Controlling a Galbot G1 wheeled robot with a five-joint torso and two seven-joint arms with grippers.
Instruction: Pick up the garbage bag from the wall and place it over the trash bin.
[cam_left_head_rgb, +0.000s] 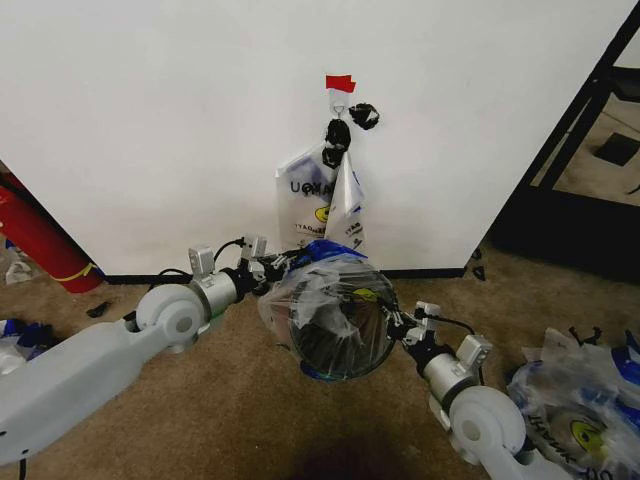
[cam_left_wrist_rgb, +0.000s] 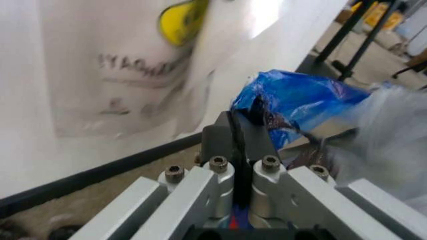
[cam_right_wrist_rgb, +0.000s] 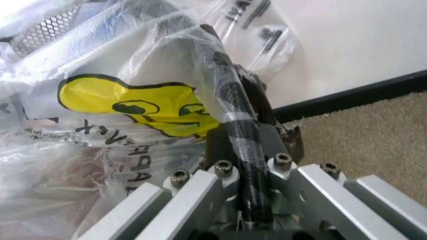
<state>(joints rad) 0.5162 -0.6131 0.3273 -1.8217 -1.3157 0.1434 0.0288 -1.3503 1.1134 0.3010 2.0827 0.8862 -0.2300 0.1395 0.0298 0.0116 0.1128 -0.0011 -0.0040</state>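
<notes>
- The left claw (cam_left_head_rgb: 268, 268) is pinching a black strip (cam_left_wrist_rgb: 293, 102) of the bag (cam_left_head_rgb: 335, 310), its jaws pressed together on the plastic, at the bin's left rim.
- The right claw (cam_left_head_rgb: 400, 322) is pinching the bag's opposite edge, its jaws shut on a dark rolled strip of plastic beside the yellow logo (cam_right_wrist_rgb: 133, 107).
- Between the two claws the bag is being held stretched over the mouth of the bin (cam_left_head_rgb: 338, 345), which is sitting on the carpet (cam_left_head_rgb: 220, 420) just in front of the wall (cam_left_head_rgb: 150, 120).
- The bag is already off the wall; other printed bags (cam_left_head_rgb: 318, 195) are hanging from the hook (cam_left_head_rgb: 338, 100) under the red tape (cam_left_head_rgb: 340, 82).
- Judged from this, the placing step is under way: the film is covering the opening.
- The next move seems to call for drawing both edges down past the rim evenly, so the thin film is neither tearing nor springing back, before letting go.
- More bags (cam_left_head_rgb: 580, 400) are lying on the floor at the right.
</notes>
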